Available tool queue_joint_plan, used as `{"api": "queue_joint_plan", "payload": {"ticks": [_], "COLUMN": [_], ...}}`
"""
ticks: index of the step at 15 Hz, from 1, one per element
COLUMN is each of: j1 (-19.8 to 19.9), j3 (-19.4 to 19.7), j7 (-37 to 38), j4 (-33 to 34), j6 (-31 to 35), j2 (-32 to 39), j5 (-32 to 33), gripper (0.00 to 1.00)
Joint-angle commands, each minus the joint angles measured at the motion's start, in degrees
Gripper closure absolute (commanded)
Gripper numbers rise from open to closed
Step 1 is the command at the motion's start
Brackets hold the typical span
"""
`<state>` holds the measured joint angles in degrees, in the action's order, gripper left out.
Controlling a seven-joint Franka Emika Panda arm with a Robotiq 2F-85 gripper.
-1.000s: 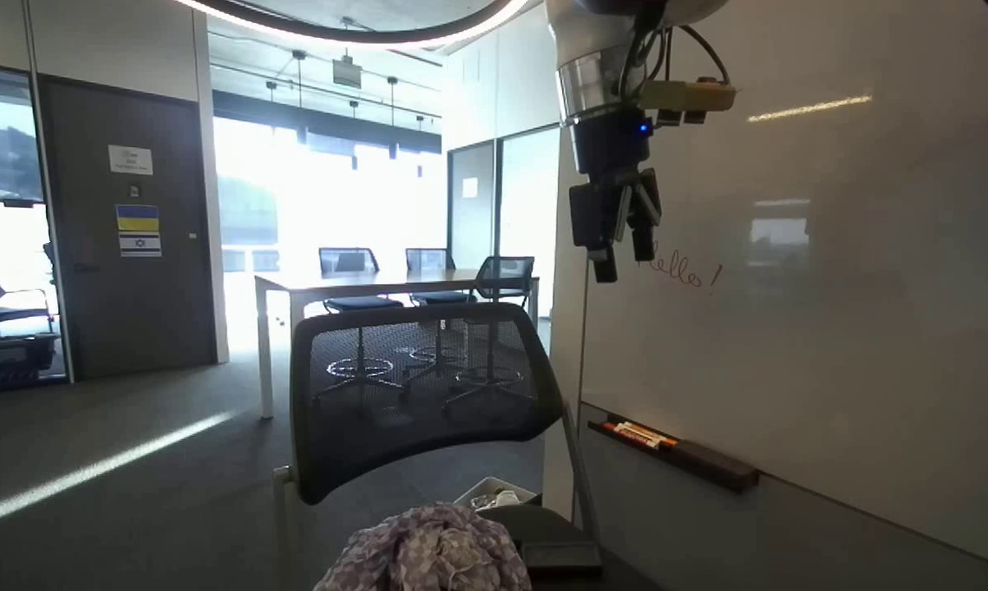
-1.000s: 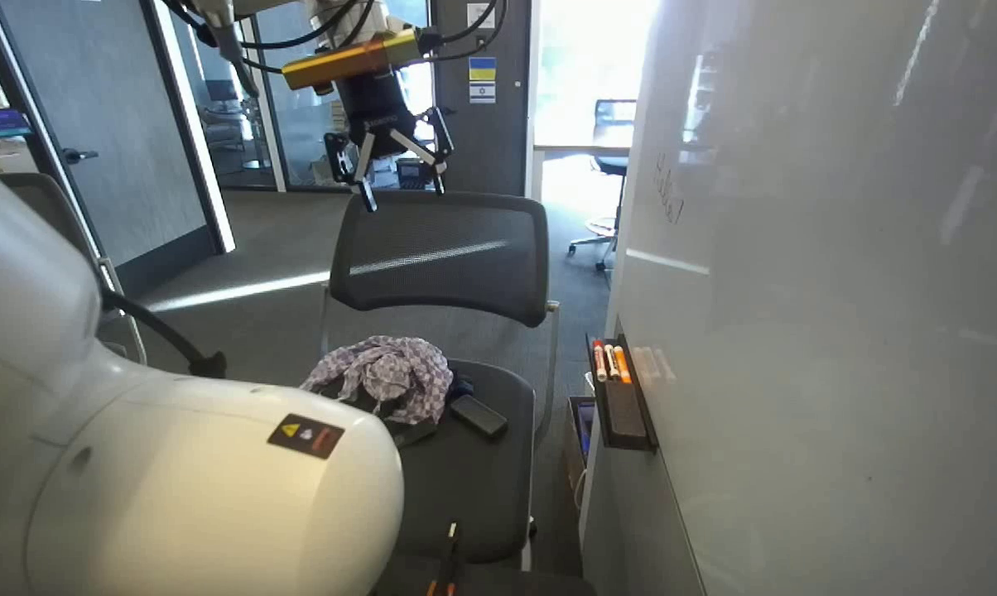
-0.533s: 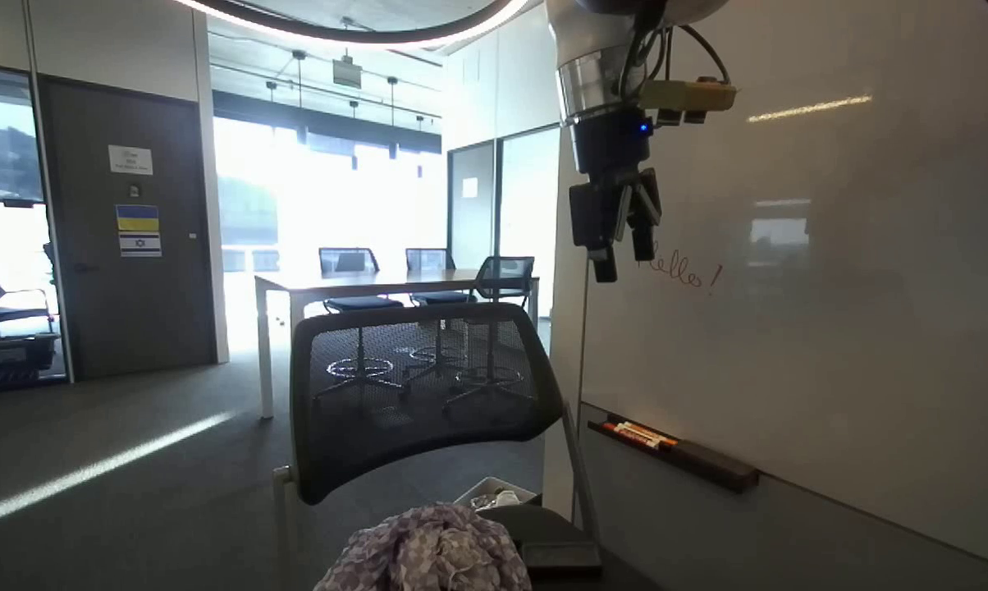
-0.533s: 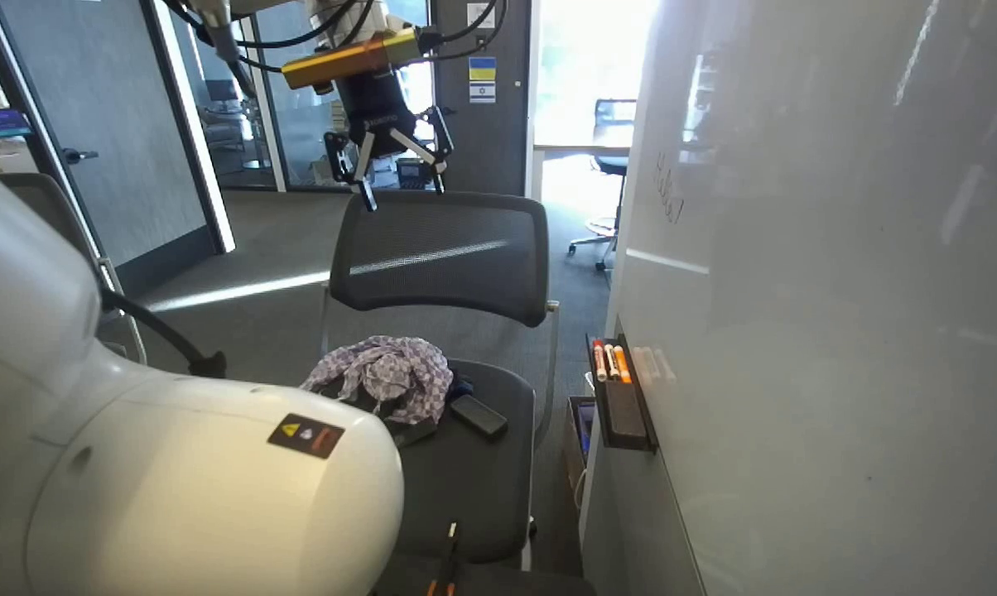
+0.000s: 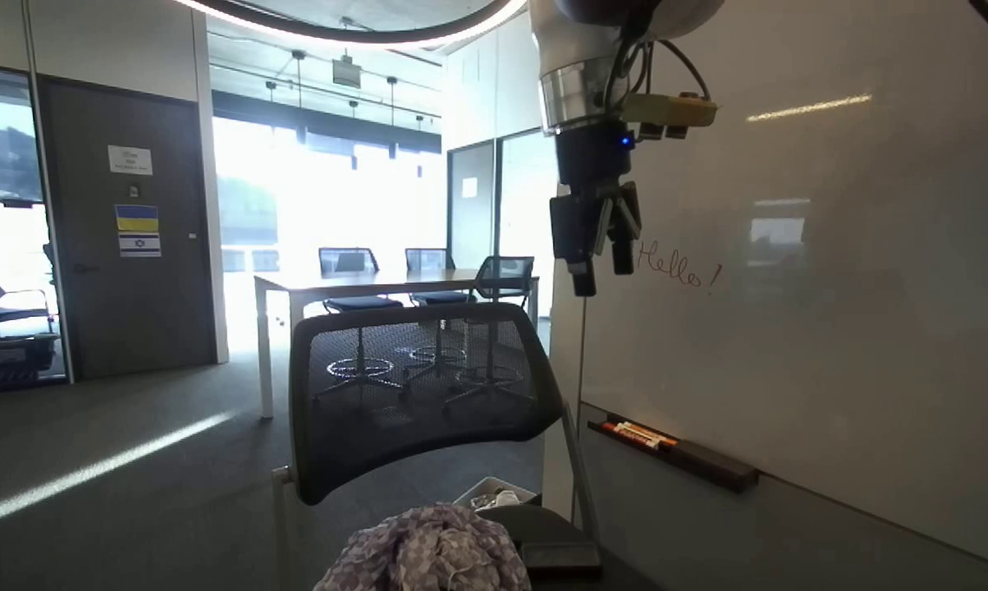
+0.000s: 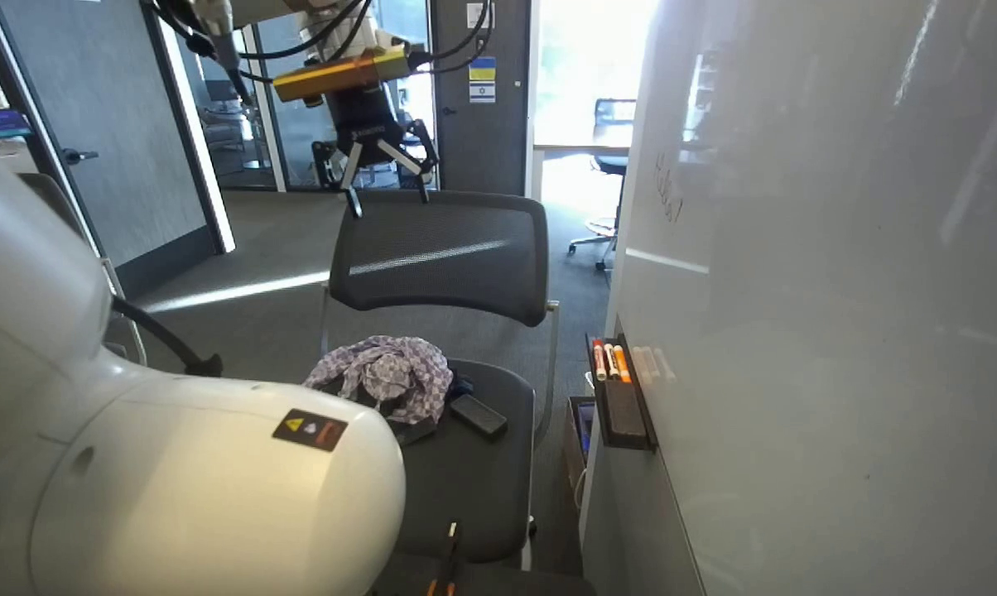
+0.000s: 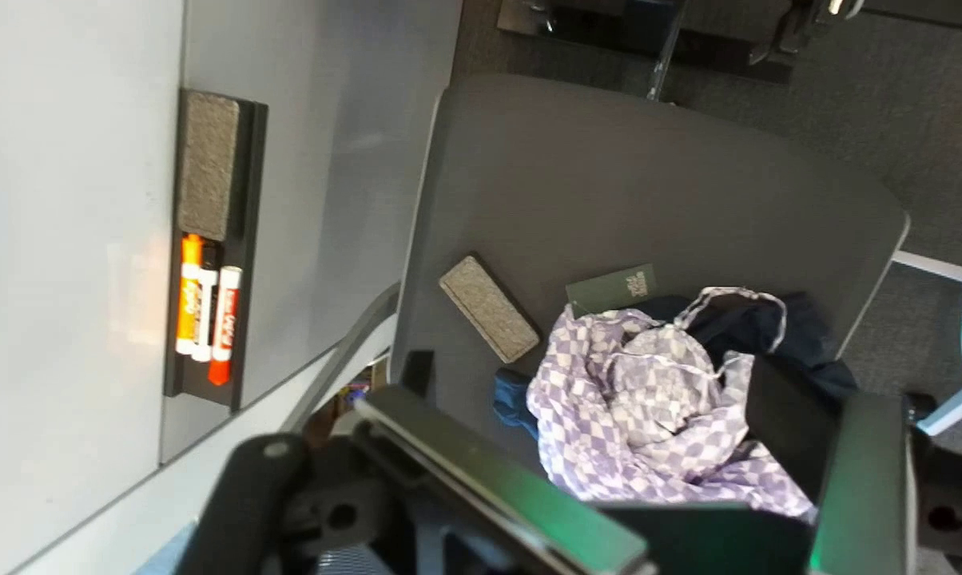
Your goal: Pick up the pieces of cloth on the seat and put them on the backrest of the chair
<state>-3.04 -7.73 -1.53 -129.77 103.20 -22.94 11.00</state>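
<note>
1. Checkered cloth (image 6: pixel 388 377), bunched, on the seat (image 6: pixel 469 488) of the chair (image 6: pixel 457 285); dark fabric (image 7: pixel 741 327) partly beneath it.
2. Gripper (image 6: pixel 390 205), in mid-air, higher than the chair's seat; fingers well apart.
3. Backrest (image 6: pixel 445 236) of the chair, dark mesh.
4. Eraser (image 6: pixel 479 415), on the chair's seat, near the cloth.
5. Markers (image 6: pixel 611 362), in a tray (image 7: pixel 245 239) on the whiteboard (image 6: pixel 797 290), right of the chair as I face it.

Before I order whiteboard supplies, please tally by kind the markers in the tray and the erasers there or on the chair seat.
Markers: 3 in the tray (orange marker, black-capped marker, red marker)
Erasers: 2 (tray eraser, and another eraser on the seat)
Total: 5
</note>
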Motion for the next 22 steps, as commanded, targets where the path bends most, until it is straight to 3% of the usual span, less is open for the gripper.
{"api": "queue_joint_plan", "payload": {"ticks": [1,7,12,15,17,22], "j1": [-4.1,-6.7,-7.6,-9.2,-11.7,-15.8], "j3": [-1.8,-5.0,-3.1,-0.1,4.1,11.1], "j7": [2.6,8.1,12.2,14.4,17.1,16.8], "j4": [1.6,1.1,0.2,1.6,3.7,11.0], "j6": [8.8,30.2,46.2,52.1,55.2,58.9], "j2": [6.8,21.8,35.2,44.0,49.2,59.8], "j5": [-3.9,-2.5,0.7,3.6,7.2,6.9], "gripper": [0.0,0.0,0.0,0.0,0.0,0.01]}}
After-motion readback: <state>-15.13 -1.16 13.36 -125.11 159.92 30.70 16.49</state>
